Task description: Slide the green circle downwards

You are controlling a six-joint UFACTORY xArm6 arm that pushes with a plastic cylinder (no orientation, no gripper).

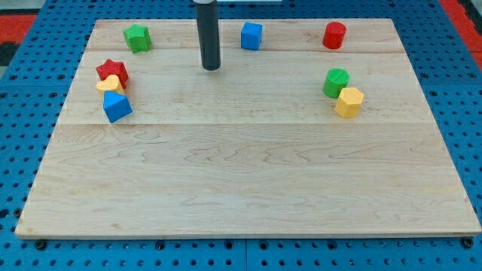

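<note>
The green circle (pixel 336 81) sits on the wooden board at the view's right, touching a yellow hexagon (pixel 349 102) just below and right of it. My tip (pixel 212 68) is near the view's top, left of centre, far to the left of the green circle and touching no block. The rod rises straight up out of the view.
A red cylinder (pixel 334 35) and a blue cube (pixel 251 35) lie along the top. A green star (pixel 137 38) is at the top left. A red star (pixel 112 71), a yellow heart (pixel 110 84) and a blue block (pixel 117 106) cluster at the left edge. The board (pixel 241 181) lies on a blue pegboard.
</note>
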